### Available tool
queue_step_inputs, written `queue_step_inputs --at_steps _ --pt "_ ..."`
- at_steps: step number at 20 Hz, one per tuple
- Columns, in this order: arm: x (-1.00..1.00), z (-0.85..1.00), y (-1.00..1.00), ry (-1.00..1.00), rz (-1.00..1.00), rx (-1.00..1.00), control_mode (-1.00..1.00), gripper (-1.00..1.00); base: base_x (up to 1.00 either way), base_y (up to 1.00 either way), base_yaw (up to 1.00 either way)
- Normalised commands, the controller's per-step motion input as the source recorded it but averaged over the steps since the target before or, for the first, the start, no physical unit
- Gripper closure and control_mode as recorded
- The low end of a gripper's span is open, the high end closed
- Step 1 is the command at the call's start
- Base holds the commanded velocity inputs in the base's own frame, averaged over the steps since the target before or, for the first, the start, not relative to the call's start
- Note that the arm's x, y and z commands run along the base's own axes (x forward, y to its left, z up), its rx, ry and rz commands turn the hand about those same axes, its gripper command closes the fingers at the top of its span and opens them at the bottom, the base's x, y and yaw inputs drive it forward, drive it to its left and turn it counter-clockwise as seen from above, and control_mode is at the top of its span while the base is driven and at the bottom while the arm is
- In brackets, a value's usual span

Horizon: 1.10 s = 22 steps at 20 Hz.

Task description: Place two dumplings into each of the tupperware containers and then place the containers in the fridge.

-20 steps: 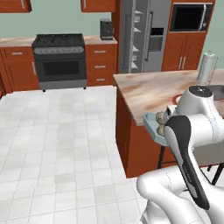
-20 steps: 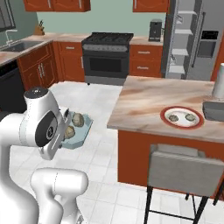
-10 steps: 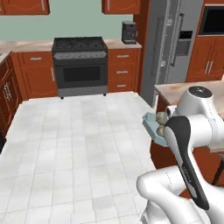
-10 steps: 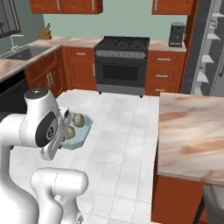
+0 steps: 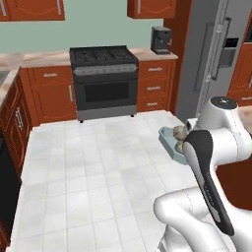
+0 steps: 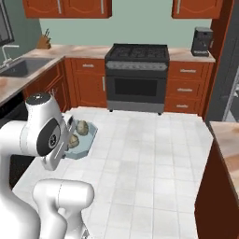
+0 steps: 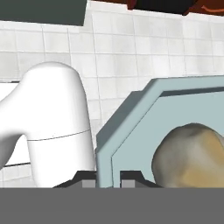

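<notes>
White tiled floor point(image 5: 88, 167), black stove point(image 5: 104, 78) between red cabinets, steel fridge point(image 5: 209, 59) right, pincer point(image 7: 108, 179) clamped on light blue container's point(image 6: 84, 140) rim, two dumplings point(image 6: 82, 127) inside

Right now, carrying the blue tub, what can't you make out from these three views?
- Pincer: fingertips barely rise at the hand view's bottom edge, astride the light blue tupperware container's rim; the arm hides it in the left base view.
- Dumplings: two in the right base view; the hand view cuts one off at its edge.
- Fridge: cut by the left base view's right edge; interior unseen.
- Coffee maker: too small for detail.
</notes>
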Motion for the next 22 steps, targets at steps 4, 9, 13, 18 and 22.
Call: queue_step_inputs --at_steps 4,9,13,18,22 --pt "0.0 0.0 0.0 0.0 0.0 0.0 1.0 1.0 1.0 0.34 -0.07" --pt "0.0 0.0 0.0 0.0 0.0 0.0 1.0 1.0 1.0 0.13 -0.06" --pt "0.0 0.0 0.0 0.0 0.0 0.0 1.0 1.0 1.0 -0.01 -0.05" --pt "0.0 0.0 0.0 0.0 0.0 0.0 1.0 1.0 0.89 -0.32 -0.3" --pt "0.0 0.0 0.0 0.0 0.0 0.0 1.0 1.0 0.49 -0.17 -0.69"
